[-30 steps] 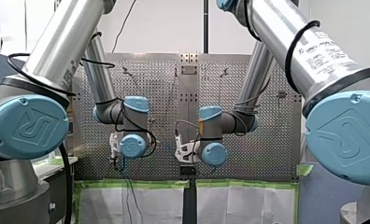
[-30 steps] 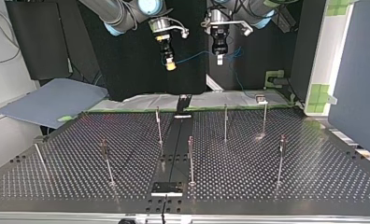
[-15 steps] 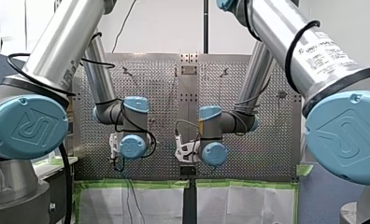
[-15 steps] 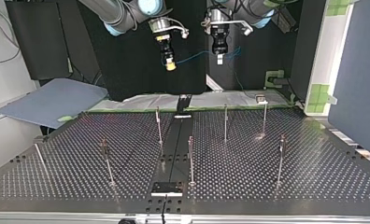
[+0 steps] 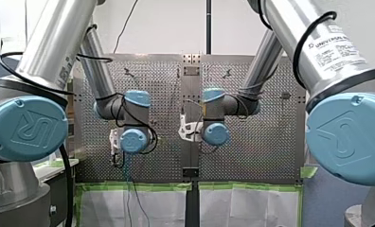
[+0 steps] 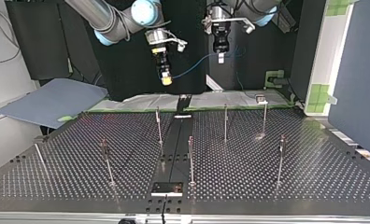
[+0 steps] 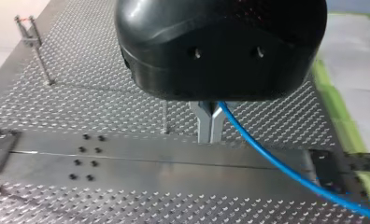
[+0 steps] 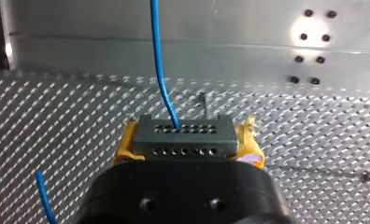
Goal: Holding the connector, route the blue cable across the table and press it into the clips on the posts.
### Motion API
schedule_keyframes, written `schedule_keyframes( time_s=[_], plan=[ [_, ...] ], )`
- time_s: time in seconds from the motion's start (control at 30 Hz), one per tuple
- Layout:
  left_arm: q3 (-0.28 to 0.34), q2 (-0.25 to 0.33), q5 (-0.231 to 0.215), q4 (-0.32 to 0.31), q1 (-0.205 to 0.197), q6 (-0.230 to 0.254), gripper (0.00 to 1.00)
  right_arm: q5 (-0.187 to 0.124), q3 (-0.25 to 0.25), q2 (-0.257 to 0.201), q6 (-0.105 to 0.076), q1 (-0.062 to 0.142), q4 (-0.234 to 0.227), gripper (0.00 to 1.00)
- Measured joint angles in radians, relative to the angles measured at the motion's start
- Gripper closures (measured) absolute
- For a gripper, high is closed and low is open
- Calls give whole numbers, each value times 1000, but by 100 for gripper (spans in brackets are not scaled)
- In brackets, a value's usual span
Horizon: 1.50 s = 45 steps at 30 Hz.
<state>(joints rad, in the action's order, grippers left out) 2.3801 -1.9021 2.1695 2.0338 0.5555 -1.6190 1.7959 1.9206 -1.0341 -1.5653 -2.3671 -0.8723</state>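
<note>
Right claw (image 8: 185,140): yellow pads closed on the short ends of the dark grey connector block (image 8: 183,133) with rows of holes.
Left claw (image 7: 210,122): metal fingers almost together, pinching the thin blue cable (image 7: 276,165) further along its run.
Cable axis: in the top view it stretches from the connector rightward and slightly upward to my left claw, both held in the air.
Slim metal posts (image 6: 159,122): sticking out level from the upright perforated metal board (image 6: 314,172), well below the span in the top view and nearer that camera.
Coming move: likely raising the span to a post; my right arm hangs nearest the post just left of the middle.
</note>
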Motion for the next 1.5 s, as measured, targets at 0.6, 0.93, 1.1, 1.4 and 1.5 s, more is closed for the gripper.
schedule_keyframes(
  time_s=[0.6,0.93,1.1,1.4,1.5],
  plan=[
    [-97,144,66,144,-96,2,100,-151,-154,-87,-49,-18,163,100],
    [-118,232,53,232,-183,17,100,-173,-248,-59,-56,-24,257,100],
    [-142,274,45,274,-226,17,100,-182,-295,-54,-55,-33,303,100],
    [-176,349,28,349,-290,18,100,-192,-376,-53,-54,-61,384,100],
    [-185,374,25,372,-302,18,100,-193,-400,-53,-54,-72,408,100]
  ],
)
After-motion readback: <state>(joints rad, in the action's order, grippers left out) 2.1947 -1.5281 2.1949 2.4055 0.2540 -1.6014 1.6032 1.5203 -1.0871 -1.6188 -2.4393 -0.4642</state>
